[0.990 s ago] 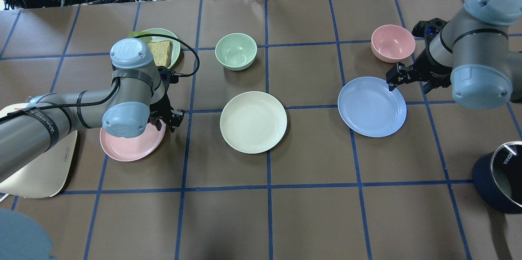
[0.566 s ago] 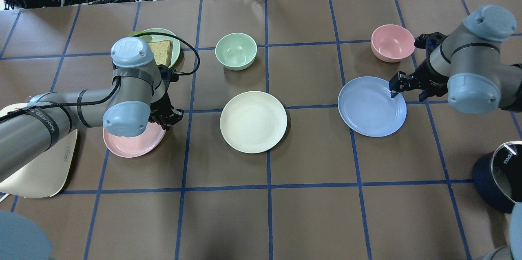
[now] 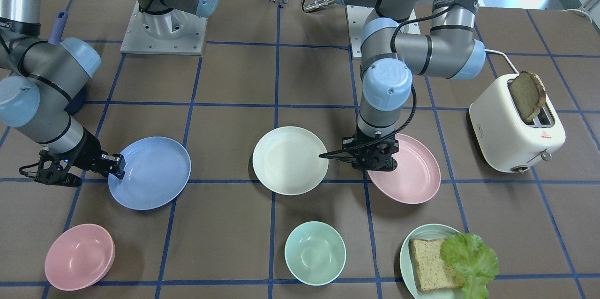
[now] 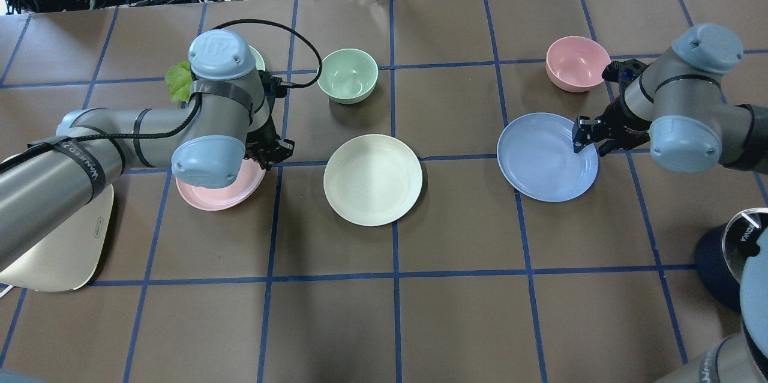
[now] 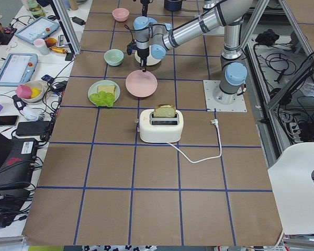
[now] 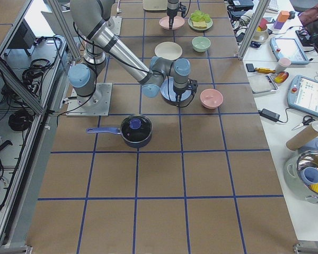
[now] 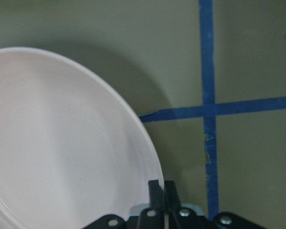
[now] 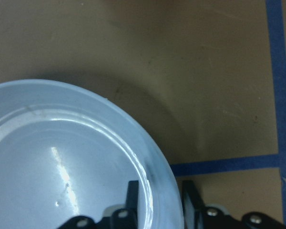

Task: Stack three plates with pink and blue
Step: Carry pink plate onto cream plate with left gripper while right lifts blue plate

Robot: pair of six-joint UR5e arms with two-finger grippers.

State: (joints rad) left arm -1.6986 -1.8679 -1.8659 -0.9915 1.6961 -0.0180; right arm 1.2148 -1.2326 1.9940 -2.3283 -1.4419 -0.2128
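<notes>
Left pincer (image 7: pixel 162 187) clamped on pink plate (image 4: pixel 210 197) rim at two o'clock, right pincer (image 8: pixel 161 193) apart astride blue plate (image 4: pixel 540 161) rim, cream plate (image 4: pixel 372 179) between

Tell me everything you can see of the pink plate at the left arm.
The pale pink round matte plastic plate is shallow, raised-rimmed and empty. It is beside the cream-white round plastic plate, not touching it. The left end effector is shut on its rim on that side; a wide shadow under that edge suggests it is tilted up there.
</notes>
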